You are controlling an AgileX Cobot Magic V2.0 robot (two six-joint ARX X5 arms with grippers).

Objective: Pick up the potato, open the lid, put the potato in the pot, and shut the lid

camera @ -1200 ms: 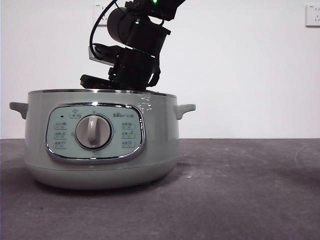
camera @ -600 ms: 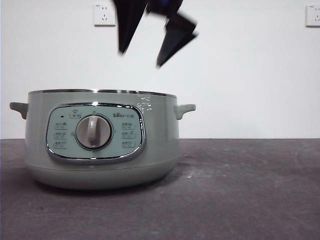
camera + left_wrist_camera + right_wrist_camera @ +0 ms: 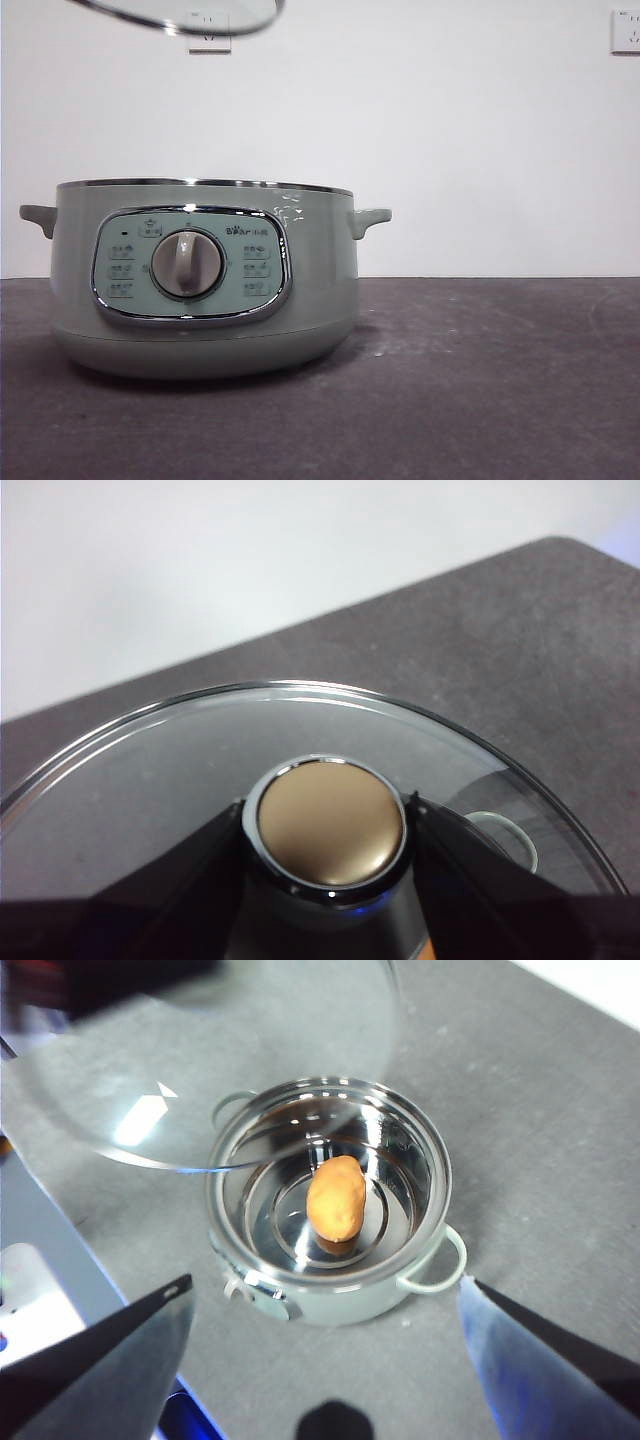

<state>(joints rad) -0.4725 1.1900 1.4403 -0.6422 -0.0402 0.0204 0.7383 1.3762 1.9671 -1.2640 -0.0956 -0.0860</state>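
Observation:
The pale green pot (image 3: 200,280) stands open on the dark table, left of middle. In the right wrist view the orange-brown potato (image 3: 336,1198) lies on the shiny floor of the pot (image 3: 350,1305). My right gripper (image 3: 325,1288) hangs high above the pot, open and empty. My left gripper (image 3: 330,830) is shut on the knob (image 3: 330,822) of the glass lid (image 3: 180,770). It holds the lid (image 3: 200,1060) in the air, above the pot and off to one side. Only the lid's rim (image 3: 180,15) shows at the front view's top left.
The grey table (image 3: 480,380) stretches to the right of the pot. A white wall behind carries two sockets (image 3: 208,30) (image 3: 626,30). A white and blue object (image 3: 30,1310) lies beside the table in the right wrist view.
The right gripper rose from the pot's rim with jaws open and left the front view. The lid's rim has come into view at the top left.

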